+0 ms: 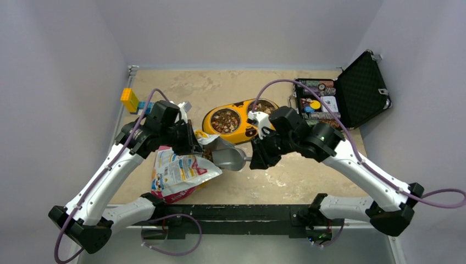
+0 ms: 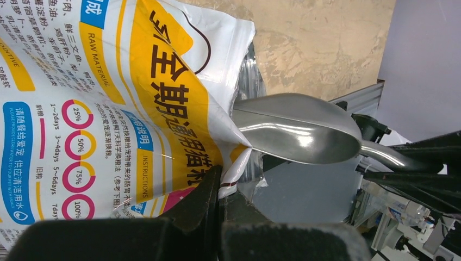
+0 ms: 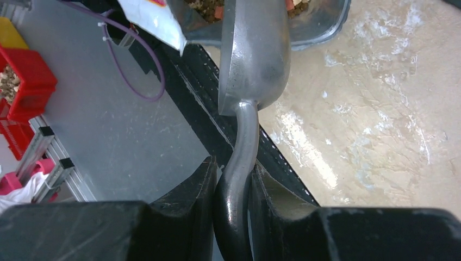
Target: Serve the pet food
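Bag point(image 1: 178, 175) left of centre; scoop point(image 1: 229, 158) at its mouth; bowl point(image 1: 243, 133) behind, kibble point(image 1: 224, 121) inside; case point(image 1: 360, 91) upper right; blocks point(image 1: 130, 100) upper left.

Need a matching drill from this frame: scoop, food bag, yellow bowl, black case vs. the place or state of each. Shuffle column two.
1. scoop
2. food bag
3. yellow bowl
4. black case

A. lid open, far right of the table
B. edge pinched in left pincer
C. kibble inside, mid-table
D. handle clamped in right pincer

Pairs: 1-D, 2-B, 3-C, 4-A
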Motion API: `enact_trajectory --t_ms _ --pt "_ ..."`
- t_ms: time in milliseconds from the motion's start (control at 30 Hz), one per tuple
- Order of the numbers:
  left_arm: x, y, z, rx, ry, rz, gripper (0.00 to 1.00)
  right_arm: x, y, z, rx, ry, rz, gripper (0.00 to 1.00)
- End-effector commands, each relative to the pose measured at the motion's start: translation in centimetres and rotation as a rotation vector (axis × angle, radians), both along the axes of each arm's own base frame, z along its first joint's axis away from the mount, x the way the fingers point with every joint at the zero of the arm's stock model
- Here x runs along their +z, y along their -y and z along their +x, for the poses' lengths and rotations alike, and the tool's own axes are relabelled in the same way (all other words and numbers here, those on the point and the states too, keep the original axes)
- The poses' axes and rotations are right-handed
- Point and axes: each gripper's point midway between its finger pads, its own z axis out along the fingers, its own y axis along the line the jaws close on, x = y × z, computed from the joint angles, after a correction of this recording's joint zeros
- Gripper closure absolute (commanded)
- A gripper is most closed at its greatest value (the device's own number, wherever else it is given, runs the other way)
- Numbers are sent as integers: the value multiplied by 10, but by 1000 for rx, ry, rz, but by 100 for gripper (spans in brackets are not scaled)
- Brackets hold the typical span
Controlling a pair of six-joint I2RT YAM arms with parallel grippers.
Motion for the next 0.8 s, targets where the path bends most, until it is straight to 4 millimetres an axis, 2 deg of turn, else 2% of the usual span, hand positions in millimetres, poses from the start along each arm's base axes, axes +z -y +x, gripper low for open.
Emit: enact_trajectory --t_ms 0,133,267,400,467,600,700,767 --pt "28 19 -10 -87 25 -141 100 22 -34 22 0 13 49 100" --pt "31 16 -15 -75 33 -149 100 4 -42 38 -15 -10 -55 100" --pt "34 18 -19 -73 23 -179 100 -26 -44 52 -32 -43 -193 100" --pt "40 22 -18 -69 30 -218 100 -44 -66 58 3 -109 -269 100" --pt "45 27 -15 -65 37 -246 100 -53 -88 59 32 -141 -280 100" --pt "54 35 -11 -58 36 -293 100 -59 -153 55 133 -170 -247 100" --pt "56 37 -10 -44 31 -311 100 -46 -200 44 230 -225 -128 100" --pt "56 35 -10 -29 33 -314 100 -28 -218 34 307 -260 -7 100"
